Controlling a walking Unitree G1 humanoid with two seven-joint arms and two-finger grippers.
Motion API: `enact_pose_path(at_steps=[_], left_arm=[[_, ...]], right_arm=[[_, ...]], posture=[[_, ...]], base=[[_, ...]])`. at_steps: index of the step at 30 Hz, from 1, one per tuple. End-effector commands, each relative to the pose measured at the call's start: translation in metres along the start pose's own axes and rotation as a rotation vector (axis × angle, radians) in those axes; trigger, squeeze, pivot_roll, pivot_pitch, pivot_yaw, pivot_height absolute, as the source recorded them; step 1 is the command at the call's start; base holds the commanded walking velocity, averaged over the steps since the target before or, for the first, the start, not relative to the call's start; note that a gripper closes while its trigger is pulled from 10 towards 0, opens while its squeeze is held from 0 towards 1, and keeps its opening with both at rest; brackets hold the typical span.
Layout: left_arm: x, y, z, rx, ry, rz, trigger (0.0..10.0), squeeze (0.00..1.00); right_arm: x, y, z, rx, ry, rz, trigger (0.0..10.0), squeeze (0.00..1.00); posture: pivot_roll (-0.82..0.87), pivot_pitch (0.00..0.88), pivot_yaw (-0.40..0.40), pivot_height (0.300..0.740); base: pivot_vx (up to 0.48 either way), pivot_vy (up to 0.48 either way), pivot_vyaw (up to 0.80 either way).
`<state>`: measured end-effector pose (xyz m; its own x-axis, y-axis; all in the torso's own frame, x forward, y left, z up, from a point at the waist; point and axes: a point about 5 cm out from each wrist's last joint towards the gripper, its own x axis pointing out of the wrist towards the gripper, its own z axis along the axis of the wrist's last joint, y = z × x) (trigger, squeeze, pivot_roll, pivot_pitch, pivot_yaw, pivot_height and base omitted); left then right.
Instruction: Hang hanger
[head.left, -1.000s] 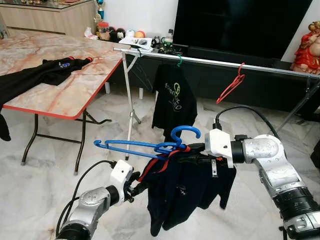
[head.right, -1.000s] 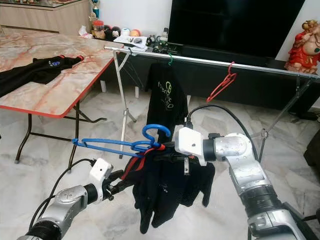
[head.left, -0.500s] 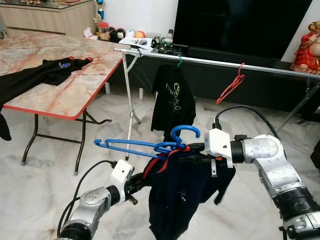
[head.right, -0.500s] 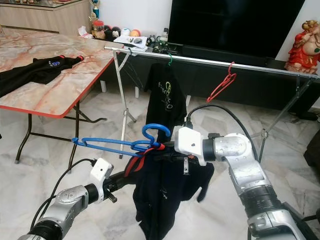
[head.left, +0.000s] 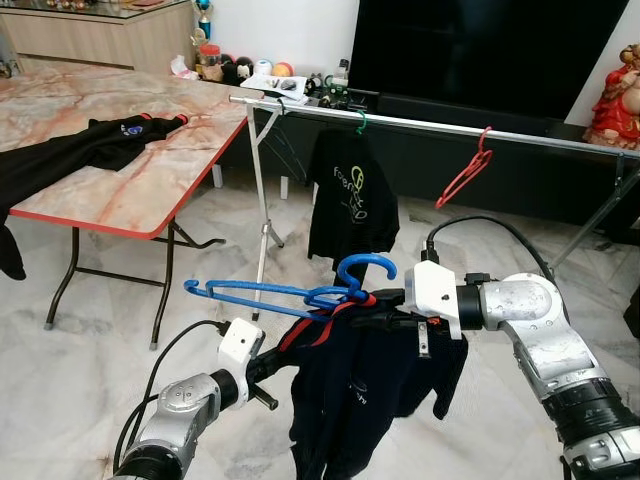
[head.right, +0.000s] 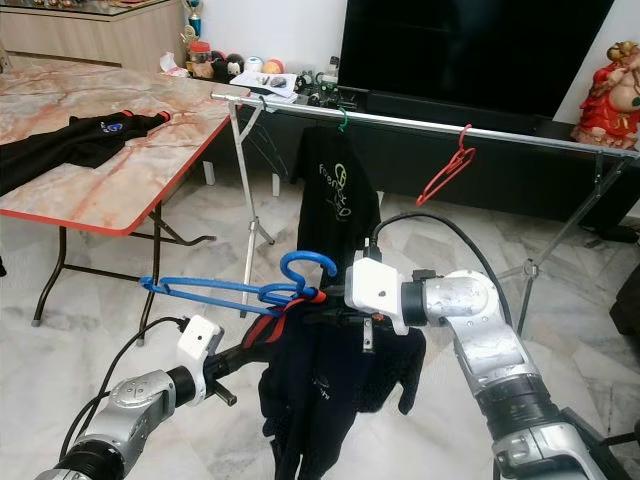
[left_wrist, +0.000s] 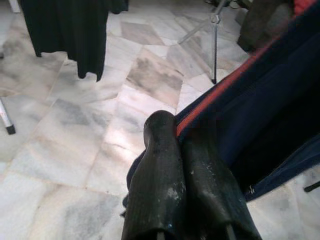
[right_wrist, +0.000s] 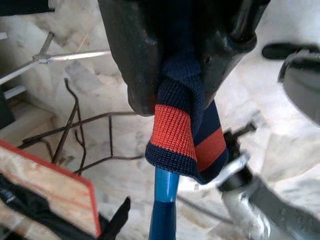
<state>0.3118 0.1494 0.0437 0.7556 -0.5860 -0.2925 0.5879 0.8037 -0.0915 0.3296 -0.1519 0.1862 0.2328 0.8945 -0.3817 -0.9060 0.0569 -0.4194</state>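
A blue plastic hanger (head.left: 260, 292) lies almost level in mid-air, its hook (head.left: 365, 265) pointing up. A navy shirt (head.left: 360, 390) with red trim hangs from it in loose folds. My right gripper (head.left: 378, 300) is shut on the shirt's red-striped collar (right_wrist: 182, 125) and the hanger's neck (right_wrist: 162, 210). My left gripper (left_wrist: 179, 131) is lower and to the left, shut on the shirt's red-trimmed upper part. Beyond them runs a steel clothes rail (head.left: 520, 133).
On the rail hang a black T-shirt (head.left: 350, 200) on a green hanger and a bare red hanger (head.left: 465, 172). A marble-topped folding table (head.left: 120, 190) with a black garment (head.left: 80, 150) stands to the left. A dark TV (head.left: 480, 50) and a low cabinet are behind the rail.
The shirt's hanging folds have swung and resettled. The hanger and my right gripper sit slightly lower and further left. My left gripper keeps its hold on the shirt.
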Motion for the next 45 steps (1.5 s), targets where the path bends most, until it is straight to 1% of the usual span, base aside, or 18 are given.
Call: enact_pose_path(at_steps=[1, 2, 5, 7, 9, 13, 15, 16, 17, 18, 19, 21, 22, 24, 28, 34, 42, 45], left_arm=[[-0.002, 0.003, -0.005, -0.005, 0.021, 0.017, 0.0, 0.00], [-0.005, 0.003, -0.009, -0.007, 0.033, 0.018, 0.0, 0.00], [-0.008, 0.003, -0.013, -0.011, 0.042, 0.021, 0.0, 0.00], [-0.011, 0.003, -0.017, -0.020, 0.048, 0.024, 0.0, 0.00], [-0.011, 0.002, -0.019, -0.023, 0.051, 0.021, 0.0, 0.00], [-0.013, 0.003, -0.022, -0.022, 0.060, 0.025, 0.0, 0.00], [-0.013, 0.003, -0.022, -0.022, 0.061, 0.026, 0.0, 0.00], [-0.014, 0.004, -0.021, -0.020, 0.061, 0.027, 0.0, 0.00], [-0.014, 0.004, -0.021, -0.020, 0.061, 0.027, 0.0, 0.00], [-0.014, 0.005, -0.020, -0.019, 0.060, 0.029, 0.0, 0.00], [-0.014, 0.005, -0.020, -0.019, 0.060, 0.029, 0.0, 0.00], [-0.015, 0.005, -0.020, -0.017, 0.060, 0.029, 0.0, 0.00], [-0.015, 0.005, -0.020, -0.017, 0.060, 0.029, 0.0, 0.00], [-0.017, 0.006, -0.021, -0.016, 0.062, 0.030, 0.0, 0.00], [-0.020, 0.007, -0.023, -0.016, 0.068, 0.031, 0.0, 0.00], [-0.021, 0.006, -0.025, -0.016, 0.076, 0.031, 0.0, 0.00], [-0.020, 0.007, -0.025, -0.013, 0.081, 0.033, 0.0, 0.00], [-0.021, 0.007, -0.025, -0.012, 0.082, 0.036, 0.0, 0.00]], right_arm=[[-0.014, -0.009, 0.003, -0.030, 0.020, -0.027, 0.0, 0.00], [-0.026, -0.016, -0.002, -0.018, 0.056, -0.063, 0.0, 0.00], [-0.037, -0.022, -0.008, -0.001, 0.090, -0.105, 0.0, 0.00], [-0.052, -0.030, -0.008, 0.082, 0.018, -0.175, 0.0, 0.00], [-0.055, -0.030, -0.007, 0.122, -0.029, -0.178, 0.0, 0.00], [-0.063, -0.023, -0.009, 0.245, -0.199, -0.111, 0.0, 0.00], [-0.064, -0.021, -0.010, 0.265, -0.226, -0.089, 0.0, 0.00], [-0.070, -0.011, -0.022, 0.313, -0.210, -0.029, 0.0, 0.00], [-0.070, -0.011, -0.022, 0.313, -0.210, -0.029, 0.0, 0.00], [-0.073, -0.003, -0.034, 0.332, -0.141, 0.005, 0.0, 0.00], [-0.073, -0.003, -0.034, 0.332, -0.141, 0.005, 0.0, 0.00], [-0.079, 0.009, -0.054, 0.339, 0.059, 0.043, 0.0, 0.00], [-0.079, 0.009, -0.054, 0.339, 0.059, 0.043, 0.0, 0.00], [-0.085, 0.013, -0.062, 0.328, 0.161, 0.051, 0.0, 0.00], [-0.097, 0.011, -0.068, 0.313, 0.288, 0.012, 0.0, 0.00], [-0.101, 0.016, -0.076, 0.259, 0.425, 0.061, 0.0, 0.00], [-0.095, 0.023, -0.081, 0.231, 0.463, 0.130, 0.0, 0.00], [-0.097, 0.032, -0.092, 0.213, 0.572, 0.173, 0.0, 0.00]], posture=[[0.10, 0.000, -0.086, 0.740], [0.10, 0.002, -0.087, 0.740], [0.10, 0.002, -0.087, 0.740], [0.10, 0.008, -0.087, 0.740], [0.10, 0.008, -0.087, 0.740], [0.10, 0.008, -0.087, 0.740], [0.10, 0.008, -0.087, 0.740], [0.11, 0.013, -0.088, 0.740], [0.11, 0.013, -0.088, 0.740], [0.11, 0.013, -0.088, 0.740], [0.11, 0.013, -0.088, 0.740], [0.11, 0.013, -0.088, 0.740], [0.11, 0.013, -0.088, 0.740], [0.11, 0.024, -0.084, 0.740], [0.11, 0.029, -0.081, 0.740], [0.11, 0.032, -0.079, 0.740], [0.11, 0.033, -0.078, 0.740], [0.12, 0.037, -0.079, 0.740]], base=[[0.000, 0.000, 0.00], [0.000, 0.000, 0.00], [0.000, 0.000, 0.00], [0.000, 0.000, 0.00], [0.000, 0.000, 0.00], [0.000, 0.000, 0.00], [0.000, 0.000, 0.00], [0.000, 0.000, 0.00], [0.000, 0.000, 0.00], [0.000, 0.000, 0.00], [0.000, 0.000, 0.00], [0.000, 0.000, 0.00], [0.000, 0.000, 0.00], [0.000, 0.000, 0.00], [0.000, 0.000, 0.00], [0.000, 0.000, 0.00], [0.000, 0.000, 0.00], [0.000, 0.000, 0.00]])
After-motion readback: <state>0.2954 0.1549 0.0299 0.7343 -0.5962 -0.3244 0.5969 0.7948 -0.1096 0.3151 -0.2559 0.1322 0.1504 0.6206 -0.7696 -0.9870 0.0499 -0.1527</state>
